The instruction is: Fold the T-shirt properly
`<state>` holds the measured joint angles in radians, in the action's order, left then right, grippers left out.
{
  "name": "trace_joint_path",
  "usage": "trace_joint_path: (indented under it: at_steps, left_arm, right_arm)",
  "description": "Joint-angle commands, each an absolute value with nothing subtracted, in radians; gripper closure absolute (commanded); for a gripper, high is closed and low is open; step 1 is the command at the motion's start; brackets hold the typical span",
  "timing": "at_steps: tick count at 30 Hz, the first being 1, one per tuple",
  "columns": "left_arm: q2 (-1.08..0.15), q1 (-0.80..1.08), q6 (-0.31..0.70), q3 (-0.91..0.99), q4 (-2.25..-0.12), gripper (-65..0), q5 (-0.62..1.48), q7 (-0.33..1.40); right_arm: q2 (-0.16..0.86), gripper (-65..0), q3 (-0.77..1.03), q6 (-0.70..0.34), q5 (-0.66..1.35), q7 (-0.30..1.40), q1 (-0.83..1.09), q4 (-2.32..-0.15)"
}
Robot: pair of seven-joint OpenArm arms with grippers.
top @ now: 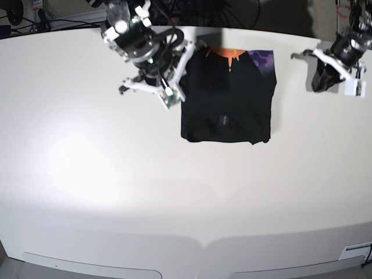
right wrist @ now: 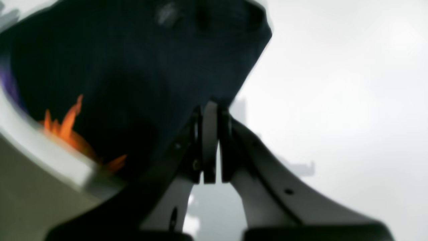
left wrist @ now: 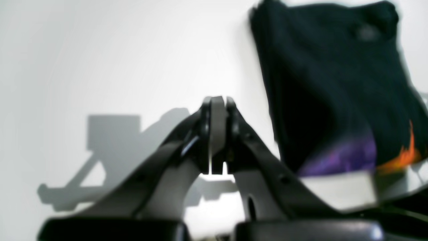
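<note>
Closed, empty right gripper (right wrist: 210, 110) beside folded T-shirt (top: 228, 96); left gripper (left wrist: 217, 103) likewise pinched together. Withdraw both straight off table (top: 87, 174), avoiding cloth.

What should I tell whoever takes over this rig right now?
Left gripper: shut, empty, off to the side of the T-shirt.
Right gripper: shut, at the shirt's edge; no cloth visibly pinched.
T-shirt: a compact folded rectangle on the table, orange and purple print showing at the far end.
Done: folding looks complete.
Left: probably only pulling the arms back.
</note>
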<state>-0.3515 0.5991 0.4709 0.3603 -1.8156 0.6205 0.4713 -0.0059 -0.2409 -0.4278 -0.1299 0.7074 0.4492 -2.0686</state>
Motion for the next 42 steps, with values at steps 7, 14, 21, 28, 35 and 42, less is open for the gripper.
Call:
trace_joint_path:
  at_steps: [7, 14, 21, 28, 35, 42]
  left_arm:
    - [-0.360, 0.836, 0.479, 0.511, -1.868, 0.0, 0.649, 0.440]
    - [-0.295, 0.982, 0.521, 0.562, -1.849, 0.0, 0.591, 0.440]
    - [-0.242, 0.986, 0.649, 0.553, -1.626, 0.0, 0.550, 0.373]
    - [-0.242, 0.855, 0.697, 0.527, -1.264, 0.0, 0.429, 0.303]
    - [-0.242, 0.654, 0.696, 0.502, -0.813, 0.0, 0.232, 0.126]
    - [-0.231, 0.436, 0.645, 0.502, -0.456, 0.0, 0.087, 0.026]
  right_arm:
    - [0.000, 0.0, -0.118, -0.430, -0.111, 0.749, 0.729, -2.262]
    - [0.000, 0.0, 0.075, -0.453, -0.001, 0.774, 0.984, -2.277]
    - [0.001, 0.0, 0.241, -0.452, 0.007, 0.718, 1.081, -2.100]
    - [0.111, 0.0, 0.316, -0.452, 0.008, 0.606, 0.934, -1.626]
    - [0.268, 0.0, 0.312, -0.466, -0.002, 0.484, 0.656, -1.051]
    - [0.347, 0.0, 0.312, -0.501, -0.115, 0.245, 0.357, -0.530]
